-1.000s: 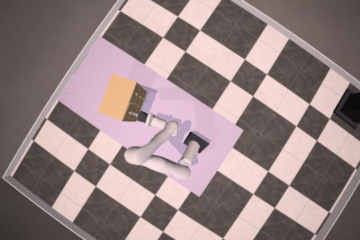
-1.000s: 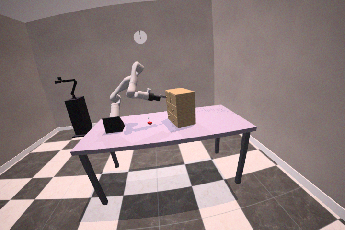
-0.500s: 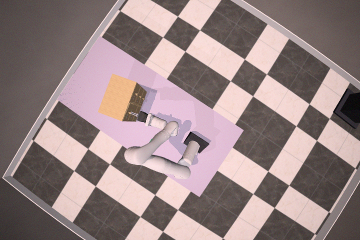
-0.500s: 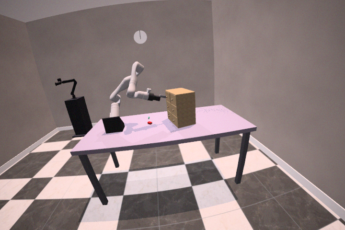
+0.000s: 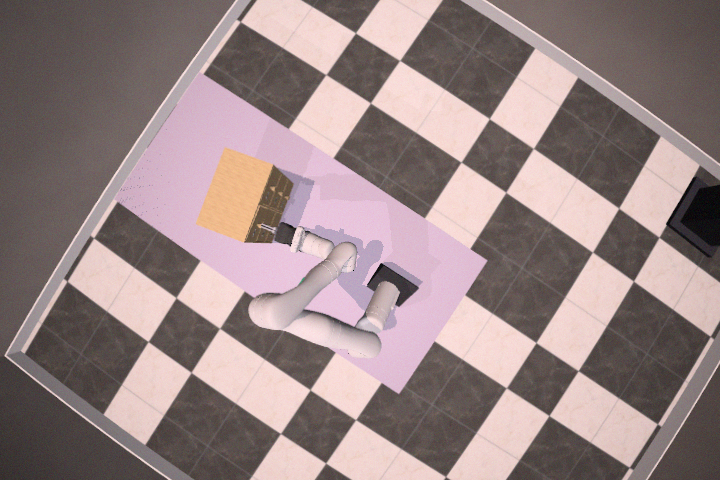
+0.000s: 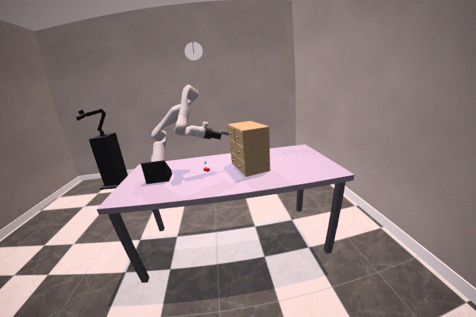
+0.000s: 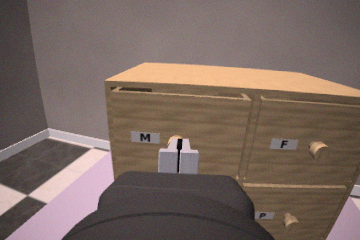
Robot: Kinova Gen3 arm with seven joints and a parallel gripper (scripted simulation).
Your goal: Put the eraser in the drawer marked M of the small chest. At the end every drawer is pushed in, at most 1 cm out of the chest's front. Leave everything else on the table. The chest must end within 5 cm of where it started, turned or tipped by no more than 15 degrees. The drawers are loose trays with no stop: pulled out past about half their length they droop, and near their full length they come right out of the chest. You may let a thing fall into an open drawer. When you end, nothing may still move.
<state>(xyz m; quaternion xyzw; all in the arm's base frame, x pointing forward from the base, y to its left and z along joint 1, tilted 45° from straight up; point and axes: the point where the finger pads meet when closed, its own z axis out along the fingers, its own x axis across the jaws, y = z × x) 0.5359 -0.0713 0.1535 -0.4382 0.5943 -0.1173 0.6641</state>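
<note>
A round white wall clock [image 6: 193, 51] hangs upper centre. A tall black pedestal [image 5: 717, 215] [image 6: 108, 160] stands at left in the exterior view.

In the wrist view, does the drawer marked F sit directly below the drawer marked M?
No, drawer F is beside drawer M, on its right.
</note>
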